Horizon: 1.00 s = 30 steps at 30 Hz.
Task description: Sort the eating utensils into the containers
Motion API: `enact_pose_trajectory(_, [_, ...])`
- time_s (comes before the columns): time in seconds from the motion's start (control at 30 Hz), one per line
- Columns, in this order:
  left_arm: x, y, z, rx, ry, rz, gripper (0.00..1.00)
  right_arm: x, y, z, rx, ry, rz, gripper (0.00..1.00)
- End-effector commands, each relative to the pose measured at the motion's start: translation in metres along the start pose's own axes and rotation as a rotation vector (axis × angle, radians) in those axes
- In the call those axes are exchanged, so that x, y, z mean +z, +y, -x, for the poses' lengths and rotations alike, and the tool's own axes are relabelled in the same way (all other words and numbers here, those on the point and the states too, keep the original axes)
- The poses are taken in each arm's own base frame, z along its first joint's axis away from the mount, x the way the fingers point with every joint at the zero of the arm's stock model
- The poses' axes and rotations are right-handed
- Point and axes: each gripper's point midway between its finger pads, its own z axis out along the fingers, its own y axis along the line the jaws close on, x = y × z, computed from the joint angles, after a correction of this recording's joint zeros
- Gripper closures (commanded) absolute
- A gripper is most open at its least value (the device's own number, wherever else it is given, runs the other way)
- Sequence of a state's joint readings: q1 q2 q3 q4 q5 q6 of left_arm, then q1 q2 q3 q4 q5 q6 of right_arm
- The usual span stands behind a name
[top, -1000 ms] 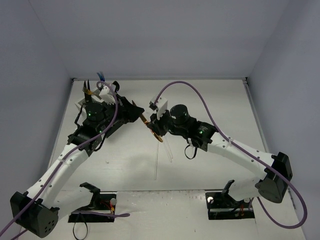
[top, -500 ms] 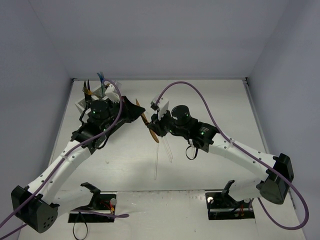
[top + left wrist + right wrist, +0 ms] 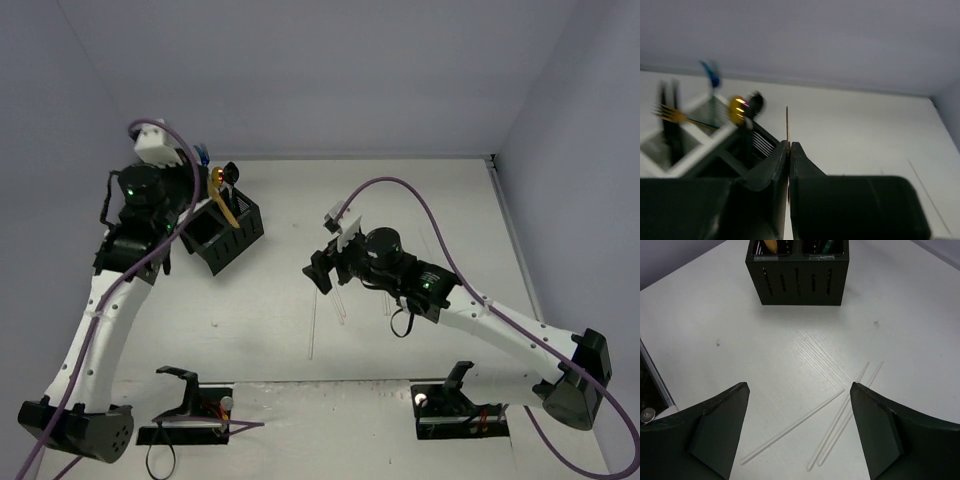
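My left gripper (image 3: 210, 203) hangs over the containers (image 3: 225, 243) at the back left, shut on a gold utensil (image 3: 231, 213). In the left wrist view that utensil (image 3: 787, 122) shows edge-on as a thin gold line rising from the closed jaws. Below it are a black bin (image 3: 747, 146) and a white bin (image 3: 671, 146) holding a gold fork (image 3: 674, 115), a gold spoon (image 3: 737, 110), a black spoon (image 3: 755, 102) and a blue utensil (image 3: 713, 76). My right gripper (image 3: 322, 268) is open over three thin clear sticks (image 3: 840, 407) on the table, touching none.
The black bins (image 3: 797, 277) stand beyond the right gripper, slotted walls toward it. The clear sticks (image 3: 340, 297) lie mid-table, one (image 3: 313, 325) stretching toward the near edge. Two arm bases and cables sit along the near edge.
The gold utensil has passed from the right gripper to the left. The left gripper shut on it and swung up and left over the bins. The right gripper opened and drew back.
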<state>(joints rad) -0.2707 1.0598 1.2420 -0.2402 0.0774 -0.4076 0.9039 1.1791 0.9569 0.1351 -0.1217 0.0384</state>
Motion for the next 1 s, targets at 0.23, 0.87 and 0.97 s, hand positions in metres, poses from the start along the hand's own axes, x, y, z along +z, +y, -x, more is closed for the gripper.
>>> enact_pose_trajectory(0.23, [0.019, 0.157, 0.12, 0.14, -0.232, 0.487, 1.0, -0.023, -0.012, -0.006, 0.062, -0.075, -0.066, 0.2])
enact_pose_trajectory(0.87, [0.108, 0.257, 0.036, 0.045, -0.103, 0.564, 0.95, -0.03, -0.027, -0.056, 0.104, 0.011, -0.113, 0.2])
enact_pose_trajectory(0.97, [0.104, 0.256, 0.026, 0.027, -0.061, 0.568, 0.75, -0.03, -0.032, -0.058, 0.116, 0.013, -0.135, 0.2])
